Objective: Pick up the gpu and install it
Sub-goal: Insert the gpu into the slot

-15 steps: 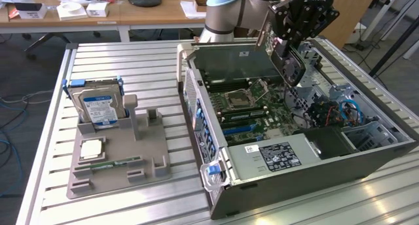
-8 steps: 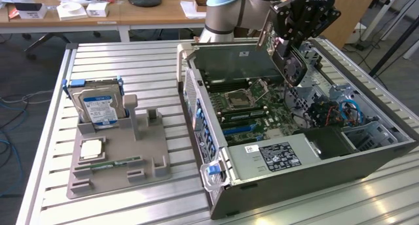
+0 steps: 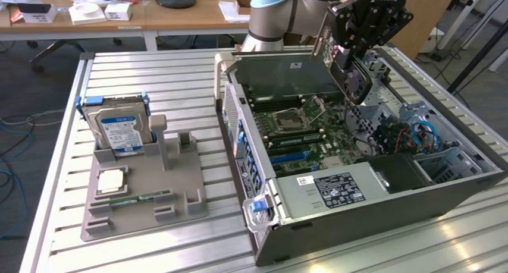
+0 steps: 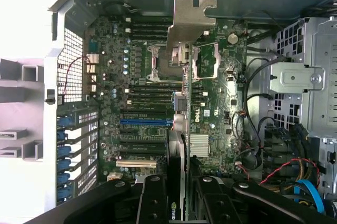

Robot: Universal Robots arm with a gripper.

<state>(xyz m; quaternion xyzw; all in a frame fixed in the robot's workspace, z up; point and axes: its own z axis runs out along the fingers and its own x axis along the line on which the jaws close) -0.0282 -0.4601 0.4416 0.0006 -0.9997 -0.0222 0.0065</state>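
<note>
My gripper point(image 3: 348, 52) hangs over the far end of the open computer case point(image 3: 397, 216) and is shut on the gpu point(image 3: 356, 82). The dark card hangs on edge below the fingers, above the motherboard point(image 3: 298, 127) and clear of it. In the wrist view the gpu point(image 4: 189, 24) appears edge-on with its pale metal bracket at the far end. The black fingers point(image 4: 152, 200) clamp it from both sides, and the gripper point(image 4: 180, 187) stands above the motherboard point(image 4: 142, 71). A blue slot point(image 4: 146, 121) lies on the board to one side of the card's edge.
A grey fixture point(image 3: 182, 193) on the slatted table at the exterior view's left holds a hard drive point(image 3: 119, 127), a processor point(image 3: 111, 181) and a memory stick point(image 3: 141, 197). Inside the case are a drive cage point(image 4: 305, 82), coloured cables point(image 3: 413, 136) and a power supply point(image 3: 334, 190).
</note>
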